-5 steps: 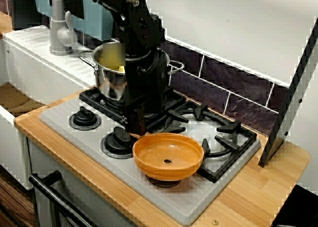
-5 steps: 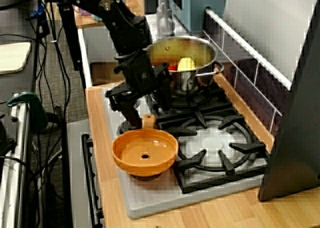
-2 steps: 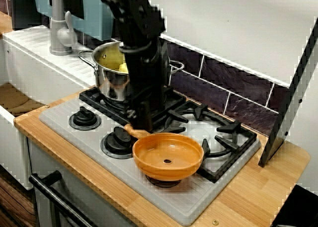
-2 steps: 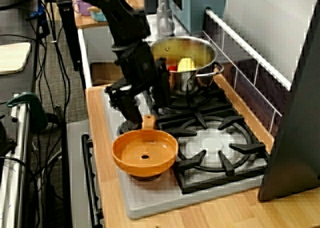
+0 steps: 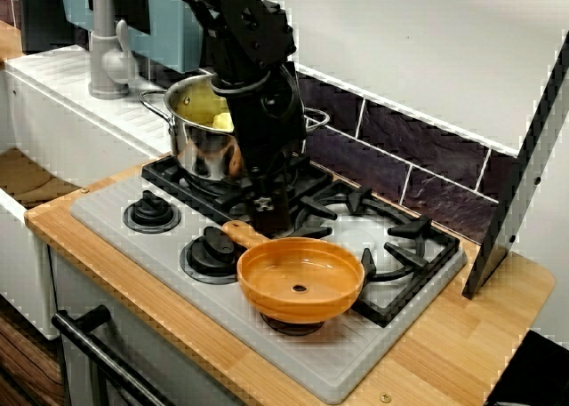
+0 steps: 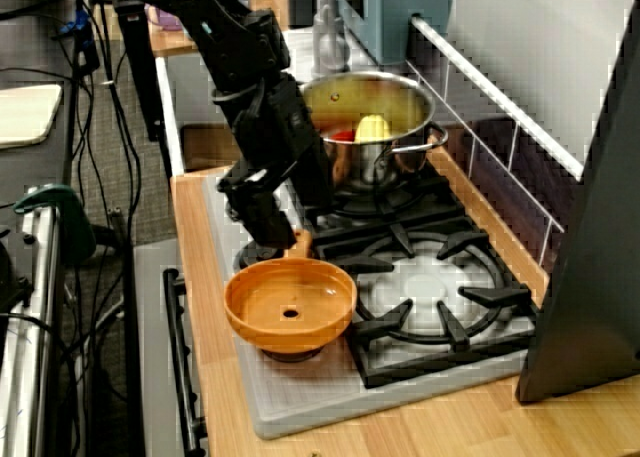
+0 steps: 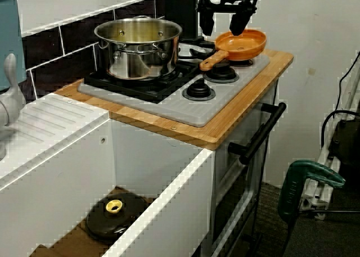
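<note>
While higher views obscure it, sink-side view shows gripper (image 7: 223, 30) agape.

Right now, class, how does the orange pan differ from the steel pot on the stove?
The orange pan is shallow with one long handle; the steel pot is deep with two side loops. The pan is empty; the pot holds a yellow item. Both stand upright on the stove.
</note>
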`<state>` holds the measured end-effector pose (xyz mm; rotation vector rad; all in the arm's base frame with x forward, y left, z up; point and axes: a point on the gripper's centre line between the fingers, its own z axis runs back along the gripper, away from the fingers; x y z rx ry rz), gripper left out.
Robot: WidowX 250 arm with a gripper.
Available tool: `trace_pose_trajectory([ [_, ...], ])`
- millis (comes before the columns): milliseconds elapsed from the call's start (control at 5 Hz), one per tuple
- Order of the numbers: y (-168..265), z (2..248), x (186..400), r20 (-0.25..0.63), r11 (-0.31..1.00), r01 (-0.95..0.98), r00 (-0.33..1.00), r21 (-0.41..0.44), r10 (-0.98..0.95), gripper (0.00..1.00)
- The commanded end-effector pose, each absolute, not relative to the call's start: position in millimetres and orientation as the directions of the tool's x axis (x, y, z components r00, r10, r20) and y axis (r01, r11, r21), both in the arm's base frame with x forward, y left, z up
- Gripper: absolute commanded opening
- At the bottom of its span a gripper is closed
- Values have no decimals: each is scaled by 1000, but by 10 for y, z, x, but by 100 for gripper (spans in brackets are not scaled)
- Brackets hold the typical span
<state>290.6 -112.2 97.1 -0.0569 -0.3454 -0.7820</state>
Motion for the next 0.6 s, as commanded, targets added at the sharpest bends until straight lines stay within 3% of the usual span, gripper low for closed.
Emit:
trace_pose_trajectory([
  [0, -1114, 993, 2992, 391, 859, 511, 785, 29, -480, 100],
  [400, -1299, 960, 3048, 362, 830, 556, 767, 35, -529, 100],
])
